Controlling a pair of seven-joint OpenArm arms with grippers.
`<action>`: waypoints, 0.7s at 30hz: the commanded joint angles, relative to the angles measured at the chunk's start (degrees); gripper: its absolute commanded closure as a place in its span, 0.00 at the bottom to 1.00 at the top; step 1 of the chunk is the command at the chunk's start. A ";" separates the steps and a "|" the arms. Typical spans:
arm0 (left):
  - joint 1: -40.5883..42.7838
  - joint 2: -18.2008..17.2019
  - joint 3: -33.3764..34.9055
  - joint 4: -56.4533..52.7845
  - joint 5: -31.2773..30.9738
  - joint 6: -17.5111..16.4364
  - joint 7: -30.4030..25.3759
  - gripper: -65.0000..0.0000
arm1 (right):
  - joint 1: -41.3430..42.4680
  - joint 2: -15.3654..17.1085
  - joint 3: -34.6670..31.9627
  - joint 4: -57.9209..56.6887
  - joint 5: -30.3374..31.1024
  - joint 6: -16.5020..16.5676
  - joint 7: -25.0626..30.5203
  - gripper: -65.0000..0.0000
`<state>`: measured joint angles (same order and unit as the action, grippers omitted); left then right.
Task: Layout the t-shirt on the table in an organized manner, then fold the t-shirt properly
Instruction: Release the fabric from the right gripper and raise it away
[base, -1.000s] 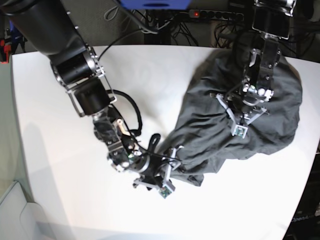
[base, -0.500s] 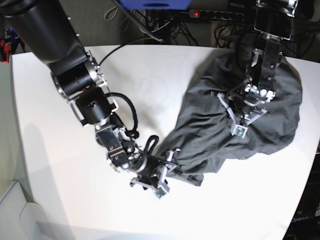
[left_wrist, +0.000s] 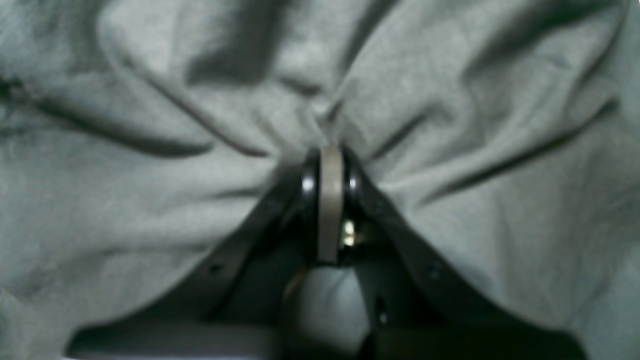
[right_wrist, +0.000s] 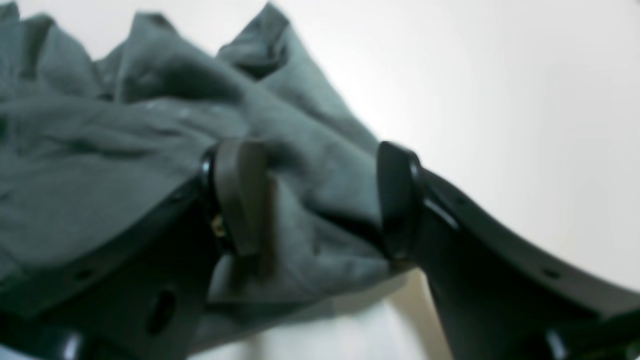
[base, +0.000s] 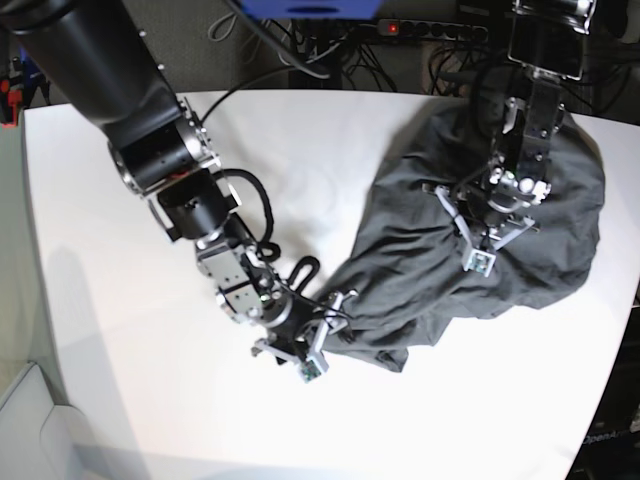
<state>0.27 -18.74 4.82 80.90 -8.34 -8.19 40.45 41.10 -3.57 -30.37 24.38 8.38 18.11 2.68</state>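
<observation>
The dark grey t-shirt (base: 420, 260) lies bunched in a rumpled heap on the right half of the white table (base: 300, 150). My left gripper (base: 500, 210) stands over the heap's middle, shut on a pinch of the t-shirt (left_wrist: 450, 150); its fingertips (left_wrist: 330, 170) are pressed together and creases radiate from them. My right gripper (base: 335, 315) is at the heap's lower-left edge, open. In the right wrist view a fold of the t-shirt (right_wrist: 125, 150) lies between the two fingers (right_wrist: 240, 200), which stand apart around the gripper's midpoint (right_wrist: 320, 200). Bare table (right_wrist: 500, 100) shows beyond.
A power strip (base: 430, 30) and tangled cables lie behind the table's far edge. The right arm's thick black links (base: 160, 150) reach across the left half of the table. The shirt's right side nears the table's right edge (base: 625, 330).
My right arm has swung, and its gripper has come down and shifted slightly left along the shirt's lower-left edge. The left gripper and the heap have stayed put.
</observation>
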 joint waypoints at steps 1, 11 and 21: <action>0.39 -0.55 -0.03 -0.24 0.91 -0.12 3.99 1.00 | 2.11 -0.43 0.26 0.89 0.54 0.13 1.67 0.44; 0.39 -0.64 -0.03 -0.24 0.91 -0.12 3.91 1.00 | 1.14 -1.31 0.35 -1.13 0.54 0.13 1.85 0.45; 0.65 -0.55 -0.03 -0.24 0.82 -0.12 3.38 1.00 | 1.23 -2.36 0.26 -10.62 0.63 0.13 8.27 0.61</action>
<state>0.32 -18.76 4.82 80.90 -8.16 -8.19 40.25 40.60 -5.67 -30.28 13.28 8.84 18.13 10.66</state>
